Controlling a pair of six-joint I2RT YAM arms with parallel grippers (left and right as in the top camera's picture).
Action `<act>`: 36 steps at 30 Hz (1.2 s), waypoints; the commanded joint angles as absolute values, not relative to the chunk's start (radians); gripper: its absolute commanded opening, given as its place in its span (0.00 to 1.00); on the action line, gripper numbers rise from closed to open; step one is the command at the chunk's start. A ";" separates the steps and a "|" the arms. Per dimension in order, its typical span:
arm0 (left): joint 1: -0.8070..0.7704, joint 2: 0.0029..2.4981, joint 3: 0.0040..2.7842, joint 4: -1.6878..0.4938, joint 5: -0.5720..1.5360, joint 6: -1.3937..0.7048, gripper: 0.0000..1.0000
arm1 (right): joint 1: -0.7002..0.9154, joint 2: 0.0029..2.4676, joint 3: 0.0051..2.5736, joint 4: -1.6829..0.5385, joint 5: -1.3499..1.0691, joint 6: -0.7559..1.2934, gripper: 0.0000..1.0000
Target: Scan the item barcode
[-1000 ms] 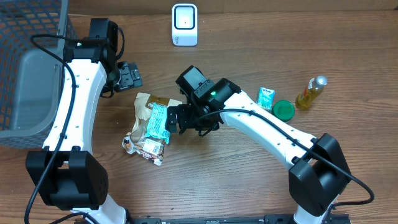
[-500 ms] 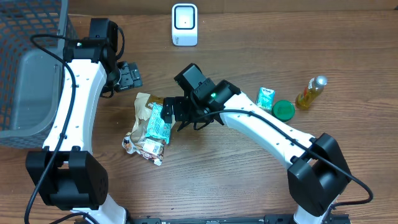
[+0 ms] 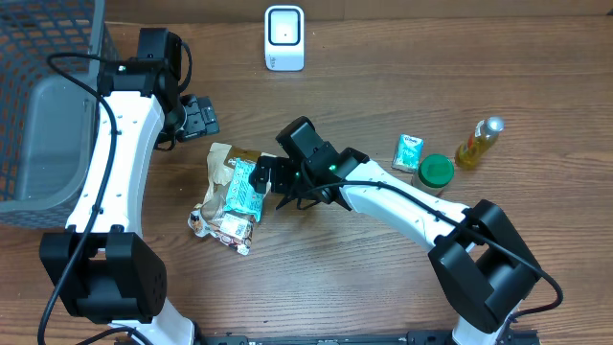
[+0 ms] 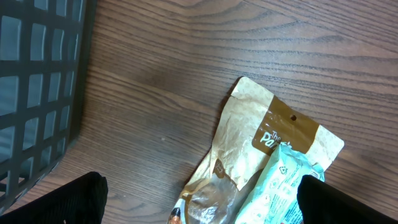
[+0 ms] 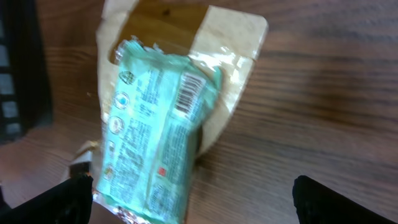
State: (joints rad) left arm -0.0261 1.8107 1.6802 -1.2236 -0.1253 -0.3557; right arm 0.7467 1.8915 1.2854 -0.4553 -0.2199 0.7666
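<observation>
Overhead, the right claw (image 3: 270,182) has dropped in beside the green packet (image 3: 243,189), jaws spread, empty. The packet lies on the brown bag (image 3: 222,158) on the surface (image 3: 383,278), well apart from the scanner (image 3: 284,38); a grab looks next. Meanwhile the left claw (image 3: 199,117) waits spread.

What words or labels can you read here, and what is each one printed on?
"The" and "Pa", the rest hidden: brown pouch.
Barcode and fine print, too blurred to read: teal packet.
Print too small to read: small carton.
</observation>
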 commanded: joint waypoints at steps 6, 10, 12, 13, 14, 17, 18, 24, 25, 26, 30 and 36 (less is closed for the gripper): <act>-0.034 1.811 1.696 -1.223 -0.138 -0.344 1.00 | 0.747 1.881 1.271 -0.382 -0.191 0.847 1.00; -0.034 1.811 1.696 -1.223 -0.138 -0.344 1.00 | 0.747 1.910 1.271 -0.360 -0.192 0.869 1.00; -0.034 1.811 1.696 -1.223 -0.138 -0.344 1.00 | 0.748 1.929 1.271 -0.356 -0.195 0.891 1.00; -0.034 1.812 1.696 -1.223 -0.138 -0.344 1.00 | 0.750 1.942 1.271 -0.356 -0.196 0.917 1.00; -0.034 1.812 1.696 -1.222 -0.138 -0.344 1.00 | 0.754 1.955 1.271 -0.356 -0.196 0.938 1.00; -0.034 1.811 1.696 -1.222 -0.138 -0.344 0.99 | 0.770 1.988 1.271 -0.342 -0.195 0.947 1.00; -0.034 1.811 1.696 -1.223 -0.138 -0.344 1.00 | 0.775 1.997 1.271 -0.334 -0.196 0.948 1.00; -0.034 1.811 1.696 -1.223 -0.138 -0.344 1.00 | 0.799 2.012 1.271 -0.315 -0.213 0.992 1.00; -0.034 1.811 1.696 -1.223 -0.138 -0.344 1.00 | 0.799 2.012 1.271 -0.315 -0.214 0.992 1.00; -0.034 1.811 1.696 -1.223 -0.138 -0.344 1.00 | 0.799 2.012 1.271 -0.315 -0.214 0.992 1.00; -0.034 1.811 1.696 -1.223 -0.138 -0.344 1.00 | 0.798 2.012 1.271 -0.322 -0.213 0.992 1.00; -0.034 1.812 1.696 -1.223 -0.138 -0.344 1.00 | 0.797 2.012 1.271 -0.324 -0.214 0.992 1.00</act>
State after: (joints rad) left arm -0.0261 1.8107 1.6802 -1.2236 -0.1253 -0.3557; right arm 0.7990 2.0102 1.2724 -0.3267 -0.2131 0.9840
